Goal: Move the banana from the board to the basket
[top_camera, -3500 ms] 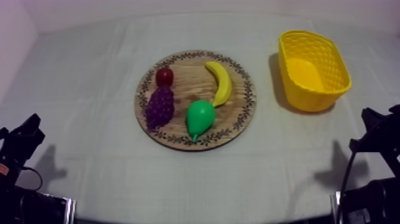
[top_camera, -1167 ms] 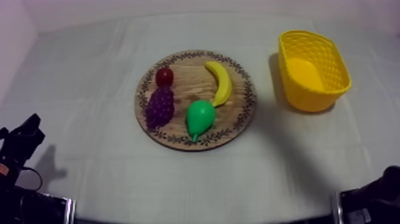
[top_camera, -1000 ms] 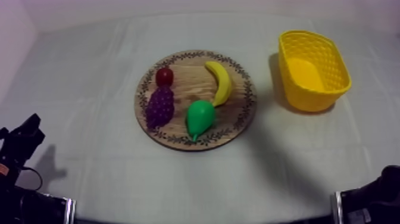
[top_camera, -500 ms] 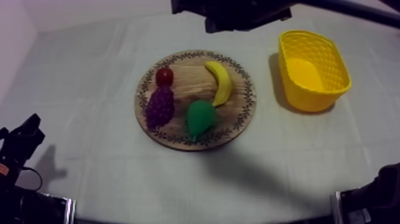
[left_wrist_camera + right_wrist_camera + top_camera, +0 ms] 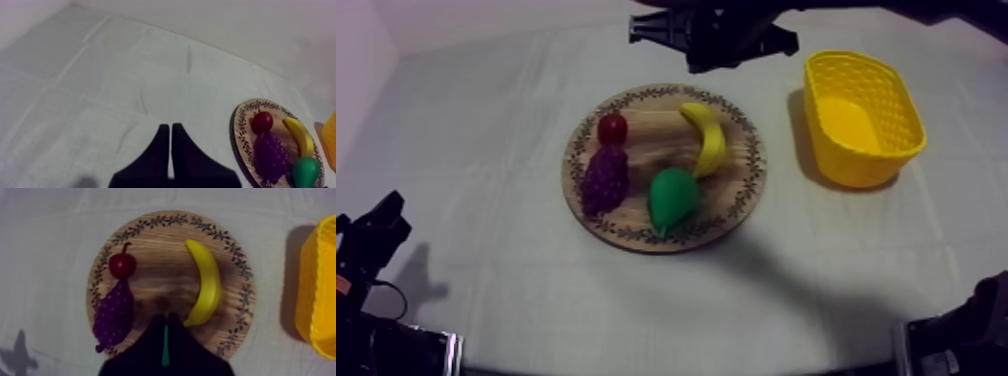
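Low at the table's (image 5: 486, 120) left, my left hand (image 5: 168, 131) sits parked; my right hand (image 5: 164, 321) hangs over the wooden board (image 5: 738, 192), where the banana (image 5: 713, 140) lies.
Nearest, left hand's fingers are pressed together on nothing, over bare cloth, well apart from the board. Next comes the pear (image 5: 671, 198) at the board's near edge, with the grapes (image 5: 604, 178) to its left. The banana lies just beyond the pear along the board's right side, and the small red fruit (image 5: 613, 128) is beyond the grapes. The yellow basket (image 5: 856, 165) stands right of the board, apart from it. Farthest, my right arm comes in past the board's far edge. Right hand's fingers are pressed together in a narrow wedge, holding nothing, tips between grapes and banana.
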`<action>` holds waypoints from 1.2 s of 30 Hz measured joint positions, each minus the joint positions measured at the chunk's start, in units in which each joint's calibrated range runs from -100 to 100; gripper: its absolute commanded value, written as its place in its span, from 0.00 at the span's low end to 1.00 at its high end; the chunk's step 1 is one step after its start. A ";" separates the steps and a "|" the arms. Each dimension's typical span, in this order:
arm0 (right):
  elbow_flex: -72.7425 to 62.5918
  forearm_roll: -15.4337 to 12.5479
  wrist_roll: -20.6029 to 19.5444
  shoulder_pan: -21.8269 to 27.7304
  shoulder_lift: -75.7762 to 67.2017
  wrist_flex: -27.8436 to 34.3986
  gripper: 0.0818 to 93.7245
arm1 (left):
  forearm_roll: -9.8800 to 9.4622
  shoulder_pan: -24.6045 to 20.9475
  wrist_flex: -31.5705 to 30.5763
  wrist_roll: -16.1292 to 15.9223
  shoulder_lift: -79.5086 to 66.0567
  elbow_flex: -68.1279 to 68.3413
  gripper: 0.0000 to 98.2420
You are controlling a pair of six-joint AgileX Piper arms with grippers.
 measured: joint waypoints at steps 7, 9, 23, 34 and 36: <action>0.48 0.48 -0.89 0.93 3.56 0.00 0.00 | 0.00 0.00 0.00 0.00 0.00 0.00 0.00; 0.81 0.48 -1.04 0.98 4.13 -0.03 0.00 | 0.00 0.00 0.00 0.00 0.00 0.00 0.00; 0.51 -2.32 1.92 2.49 4.78 -1.06 0.52 | 0.00 0.00 0.00 0.00 0.00 0.00 0.00; 0.80 -2.80 3.36 3.35 4.79 -1.06 0.81 | 0.00 0.00 0.00 0.00 0.00 0.00 0.00; 0.45 -2.80 3.58 3.62 5.11 -1.13 0.81 | 0.00 0.00 0.00 0.00 0.00 0.00 0.00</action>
